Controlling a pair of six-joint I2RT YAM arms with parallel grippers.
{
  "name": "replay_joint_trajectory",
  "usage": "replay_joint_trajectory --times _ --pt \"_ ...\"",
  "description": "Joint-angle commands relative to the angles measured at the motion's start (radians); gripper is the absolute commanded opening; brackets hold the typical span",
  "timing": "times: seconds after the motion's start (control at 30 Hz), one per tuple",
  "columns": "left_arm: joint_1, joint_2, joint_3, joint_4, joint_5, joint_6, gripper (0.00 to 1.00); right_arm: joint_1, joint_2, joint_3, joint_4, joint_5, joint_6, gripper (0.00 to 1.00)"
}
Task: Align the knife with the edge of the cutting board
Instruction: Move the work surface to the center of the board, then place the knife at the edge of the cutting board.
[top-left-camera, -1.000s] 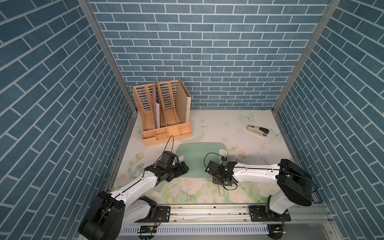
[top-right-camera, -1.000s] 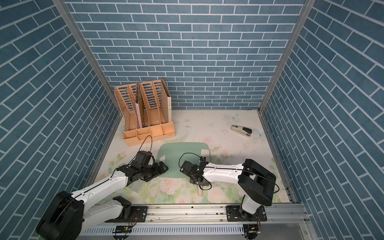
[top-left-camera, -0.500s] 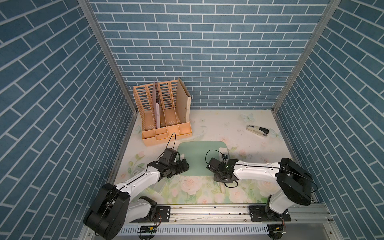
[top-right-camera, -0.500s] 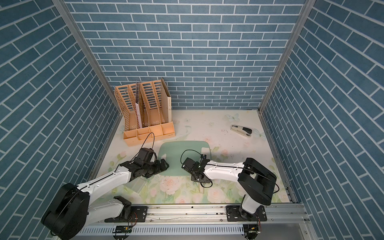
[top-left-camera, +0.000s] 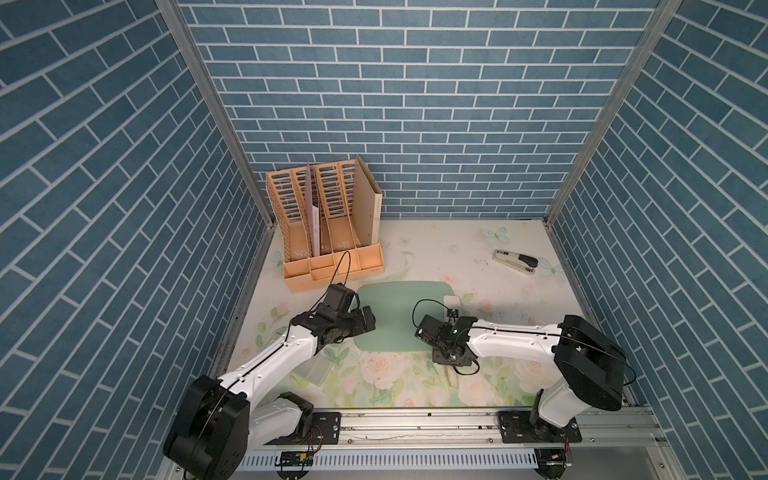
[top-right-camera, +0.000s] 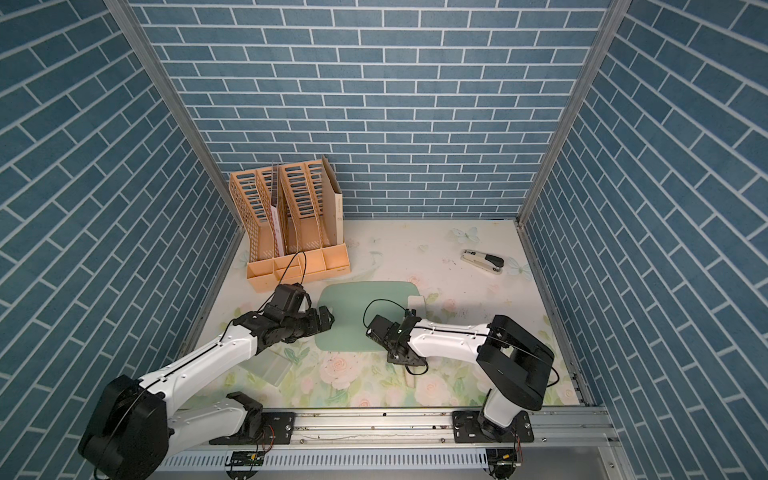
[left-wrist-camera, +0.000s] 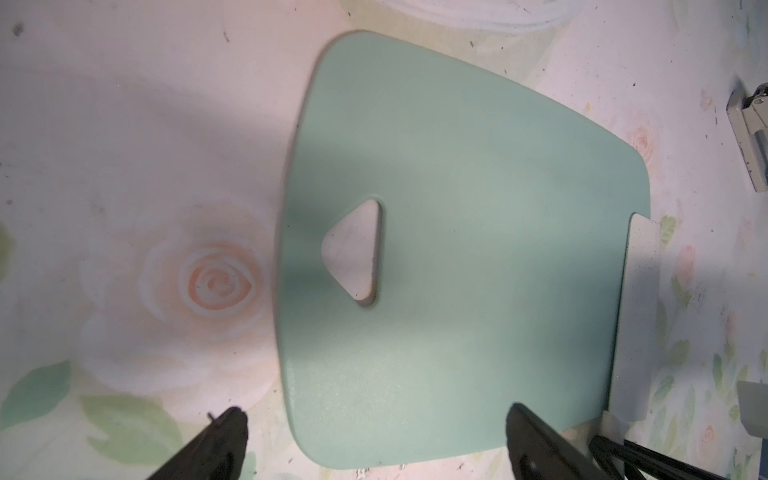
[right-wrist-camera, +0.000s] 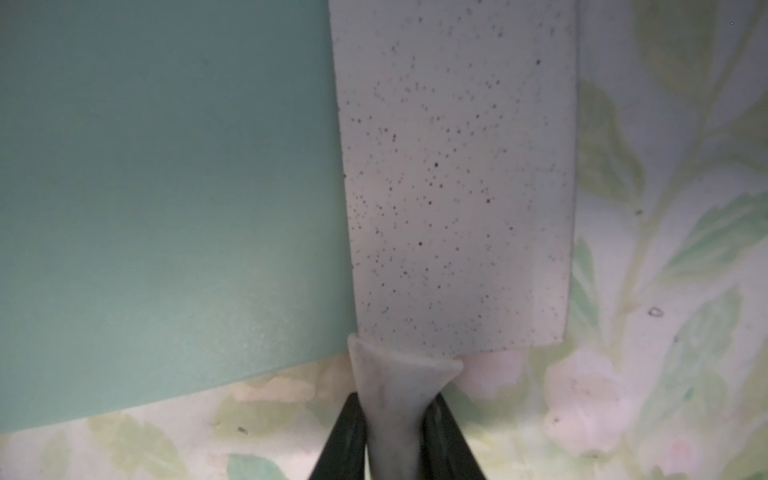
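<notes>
In both top views the board (top-left-camera: 395, 318) (top-right-camera: 357, 318) lies flat in the middle of the table (top-left-camera: 436, 249). The knife (top-left-camera: 451, 301) (top-right-camera: 417, 302) lies along its right edge, blade toward the back wall. The right arm (top-left-camera: 511, 343) covers the knife's middle, and the right jaws sit at its handle. The left jaws are at the board's left edge. A stapler (top-left-camera: 515, 262) lies well apart at the back right, and a file rack (top-left-camera: 328, 232) stands at the back left.

Left wrist: the left jaws stand wide apart and hold nothing. One finger (left-wrist-camera: 536, 444) is over the board's corner, the other over the table. The triangular hole (left-wrist-camera: 355, 253) is near the board's closer edge, and the blade lines the far edge.

Right wrist: the right jaws are clamped on the knife's handle (right-wrist-camera: 395, 399). The blade runs straight along the board's edge, touching it.
</notes>
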Motion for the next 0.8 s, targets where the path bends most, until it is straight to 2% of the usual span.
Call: replay_joint_trajectory --times 0.0,0.77 --pt "0.009 -0.013 0.015 -0.055 -0.033 0.034 1.0 -0.004 -0.026 0.021 -0.046 0.02 -0.042 0.0" --pt "0.016 -0.022 0.023 -0.087 -0.019 0.055 1.0 -0.006 0.033 0.062 -0.005 -0.023 -0.067 0.0"
